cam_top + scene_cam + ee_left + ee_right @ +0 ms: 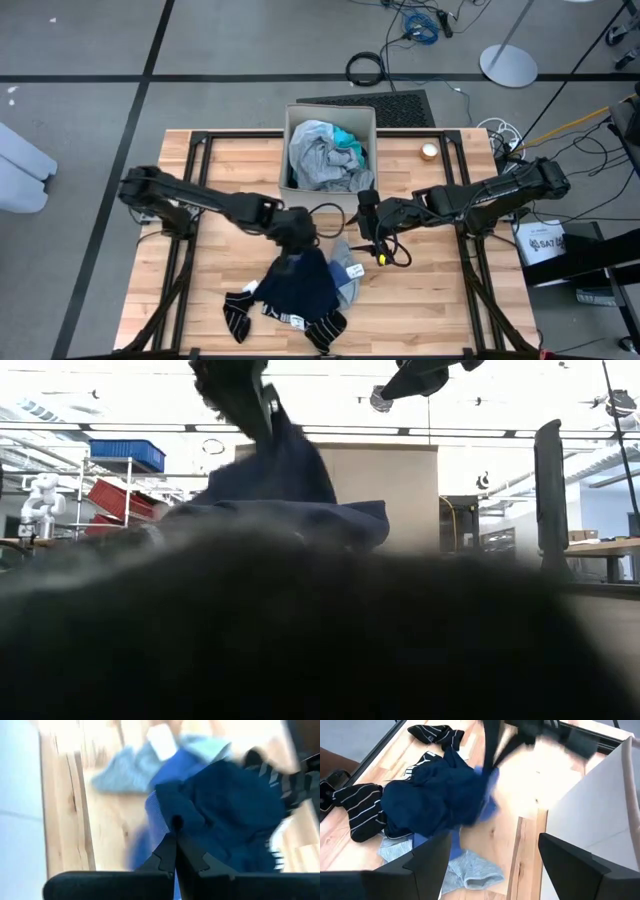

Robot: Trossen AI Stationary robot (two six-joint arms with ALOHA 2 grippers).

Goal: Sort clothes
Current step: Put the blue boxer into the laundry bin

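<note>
My left gripper (296, 236) is shut on a navy garment (305, 282) near the table's middle; it also shows in the low view (250, 405). Two black white-striped socks (238, 314) (326, 330) lie beside the garment's lower end. A pale grey-blue piece (351, 272) lies partly under it. My right gripper (369, 228) hangs open and empty just right of the garment, its fingers wide apart in its wrist view (490, 862). The beige box (366, 122) holds a grey top (318, 160) and a turquoise shirt (345, 137). My left gripper pinches a bunched fold at the navy garment's upper end (175, 820) between its two fingers. The fingers come from above, slanting from the table's left. The upper end is lifted (290, 470); the rest hangs down, and the lower part (420, 805) lies on the table.
A small roll of tape (429, 151) lies at the far right of the table. The box's white wall (600, 820) stands close beside my right gripper. Bare wood (440, 290) shows at the near right.
</note>
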